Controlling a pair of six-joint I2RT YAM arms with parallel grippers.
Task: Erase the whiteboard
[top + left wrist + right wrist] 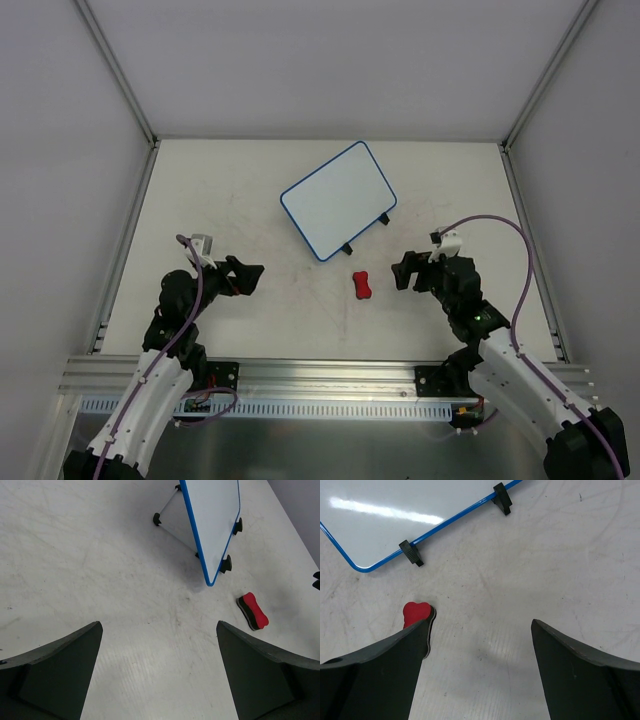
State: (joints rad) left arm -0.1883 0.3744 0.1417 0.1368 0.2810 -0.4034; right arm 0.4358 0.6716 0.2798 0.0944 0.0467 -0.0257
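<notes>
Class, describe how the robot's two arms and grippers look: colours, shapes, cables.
The left arm and right arm have white links with black joints. A purple cable loops along each. The left gripper and right gripper are black, with broad wedge-shaped fingers. A small pale box sits at each wrist.

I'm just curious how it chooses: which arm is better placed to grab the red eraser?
Probably the right. The open right gripper sits close beside the eraser, which also shows low and near in its wrist view. The left gripper, also open, is clearly farther off.
</notes>
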